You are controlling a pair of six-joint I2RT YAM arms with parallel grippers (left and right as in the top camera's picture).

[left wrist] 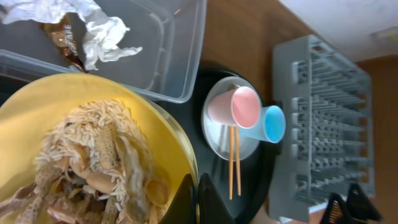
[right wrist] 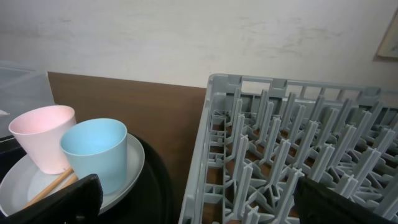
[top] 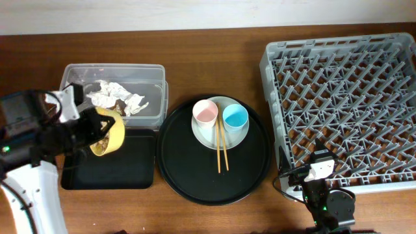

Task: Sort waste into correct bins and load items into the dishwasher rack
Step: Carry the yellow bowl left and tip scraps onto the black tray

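My left gripper (left wrist: 198, 200) is shut on the rim of the yellow bowl (top: 107, 132), tilted above the shallow black tray (top: 130, 170). The bowl (left wrist: 37, 112) holds beige food scraps (left wrist: 93, 162). White tissues (top: 116, 96) and a brown scrap lie in the clear box (top: 151, 73). The pink cup (top: 205, 112), blue cup (top: 234, 117) and chopsticks (top: 221, 148) sit on the pale plate (top: 207, 133). My right gripper (right wrist: 196, 202) is open and empty at the near left corner of the grey rack (top: 344, 104).
The plate rests on a large round black tray (top: 188, 175) between the bins and the rack. The right arm base (top: 322, 195) sits at the table's front edge. A wall stands behind the table.
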